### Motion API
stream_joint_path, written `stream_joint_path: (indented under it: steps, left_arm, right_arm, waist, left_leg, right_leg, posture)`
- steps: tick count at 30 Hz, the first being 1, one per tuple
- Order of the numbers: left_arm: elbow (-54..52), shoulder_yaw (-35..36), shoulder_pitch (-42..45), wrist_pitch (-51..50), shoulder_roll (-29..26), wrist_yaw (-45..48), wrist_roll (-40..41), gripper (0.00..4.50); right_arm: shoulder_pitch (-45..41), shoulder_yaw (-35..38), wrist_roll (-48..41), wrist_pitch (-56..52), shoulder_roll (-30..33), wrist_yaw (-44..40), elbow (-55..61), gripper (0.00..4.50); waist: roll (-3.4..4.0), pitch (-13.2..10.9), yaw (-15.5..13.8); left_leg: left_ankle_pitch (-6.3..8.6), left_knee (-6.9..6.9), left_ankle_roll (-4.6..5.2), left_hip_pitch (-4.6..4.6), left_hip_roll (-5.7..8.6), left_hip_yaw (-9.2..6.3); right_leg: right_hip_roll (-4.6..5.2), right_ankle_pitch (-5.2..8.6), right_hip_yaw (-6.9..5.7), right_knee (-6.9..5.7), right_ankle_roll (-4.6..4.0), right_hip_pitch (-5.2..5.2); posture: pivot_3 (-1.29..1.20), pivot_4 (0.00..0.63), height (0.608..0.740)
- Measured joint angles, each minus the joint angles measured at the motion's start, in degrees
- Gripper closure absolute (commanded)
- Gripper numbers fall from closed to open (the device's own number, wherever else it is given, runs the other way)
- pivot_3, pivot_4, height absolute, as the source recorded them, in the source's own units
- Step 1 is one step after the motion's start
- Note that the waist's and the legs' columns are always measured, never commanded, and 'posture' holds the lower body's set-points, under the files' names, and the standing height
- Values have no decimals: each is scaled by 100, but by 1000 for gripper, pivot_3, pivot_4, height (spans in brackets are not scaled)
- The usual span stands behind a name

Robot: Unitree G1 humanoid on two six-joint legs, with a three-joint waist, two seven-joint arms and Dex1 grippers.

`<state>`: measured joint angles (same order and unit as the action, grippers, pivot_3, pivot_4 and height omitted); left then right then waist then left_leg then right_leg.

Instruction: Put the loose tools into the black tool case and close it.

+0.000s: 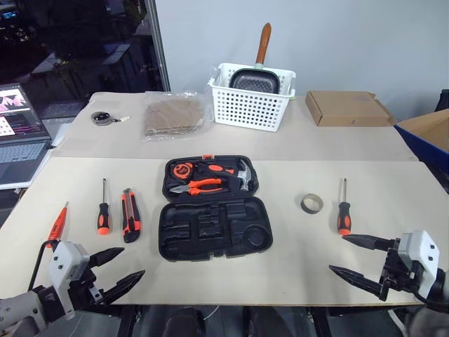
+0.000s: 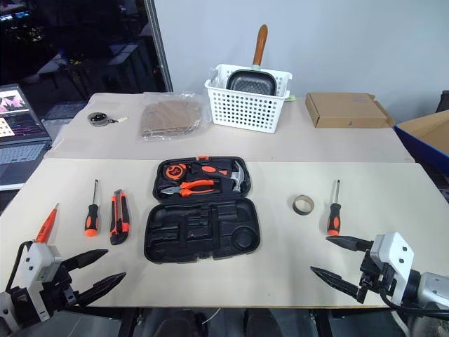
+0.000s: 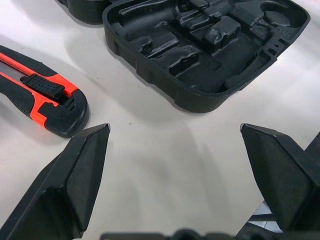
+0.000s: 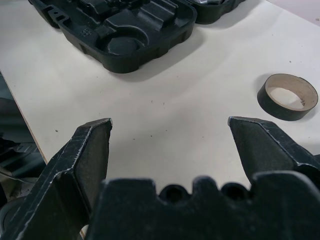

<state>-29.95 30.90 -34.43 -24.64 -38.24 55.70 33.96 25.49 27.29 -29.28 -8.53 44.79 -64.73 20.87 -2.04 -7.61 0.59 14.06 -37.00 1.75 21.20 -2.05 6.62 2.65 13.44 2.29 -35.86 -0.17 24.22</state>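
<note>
The tool case [image 1: 210, 217] is black, with a small orange latch; the pliers [image 1: 196, 186] inside have orange handles. Both screwdrivers [image 1: 103, 216] [image 1: 344, 214] and the utility knife [image 1: 130, 216] are orange and black. The tester screwdriver [image 1: 57, 225] is red, the tape roll [image 1: 312, 204] greyish, the slotted basket [image 1: 249, 98] white, the cardboard box [image 1: 347, 109] brown.

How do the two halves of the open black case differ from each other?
The far half of the tool case holds tools: orange-handled pliers, a hammer and an orange tape measure. The near half holds nothing; only bare moulded slots show. The far half carries a small orange latch on its outer edge; the near half shows none. Both are black, rounded, and lie flat, joined side by side.
</note>
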Motion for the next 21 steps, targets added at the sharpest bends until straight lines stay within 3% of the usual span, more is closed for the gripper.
stream_joint_path:
  steps: [3, 5, 10, 14, 16, 21]
  left_arm:
    - [-1, 3, 64, -27, 19, -55, 22, 13]
    - [-74, -43, 477, -221, 203, -452, 207, 13]
    - [-462, 68, 890, -843, 492, -1630, 540, 13]
    - [-549, 390, 1579, -2176, 479, -3208, 1036, 13]
    - [-391, 529, 2525, -3379, 195, -4232, 1283, 13]
    - [327, 721, 4341, -5612, -187, -5500, 1201, 13]
  right_arm:
    - [-146, -102, 0, -1, -34, 56, -4, 192]
    - [-896, -590, -25, -2, -263, 179, 31, 192]
    - [-1387, -1001, -243, -110, -252, 118, 197, 192]
    - [-1727, -1326, -631, -412, -136, -68, 529, 192]
    - [-2210, -1588, -903, -614, -41, -183, 795, 192]
    - [-2875, -1954, -1177, -827, 84, -437, 1017, 192]
  waist:
    - [-2, -1, 13]
    - [-5, -1, 31]
    - [3, 4, -8]
    - [-3, 2, -25]
    - [-12, -4, -37]
    - [-26, -1, -31]
  left_leg:
    - [0, 0, 0, -3, -2, 0]
    - [0, -1, -1, -3, -10, 0]
    - [4, 2, 1, 0, -9, -3]
    - [13, 1, 0, 3, -9, -10]
    - [9, -5, -4, -1, -7, -12]
    - [7, -3, -8, -8, 5, -13]
  right_leg:
    - [-1, 0, 1, 0, 0, -2]
    - [-4, -7, 5, -3, -5, -5]
    - [-7, -23, 0, -8, 32, -1]
    - [-8, -36, -7, -12, 3, -2]
    - [-14, -30, -10, -17, 18, -2]
    - [-11, -35, -11, -18, 12, -8]
  posture:
    - [0, 150, 740]
    - [0, 150, 740]
    - [0, 150, 740]
    - [0, 150, 740]
    - [0, 150, 740]
    - [0, 150, 740]
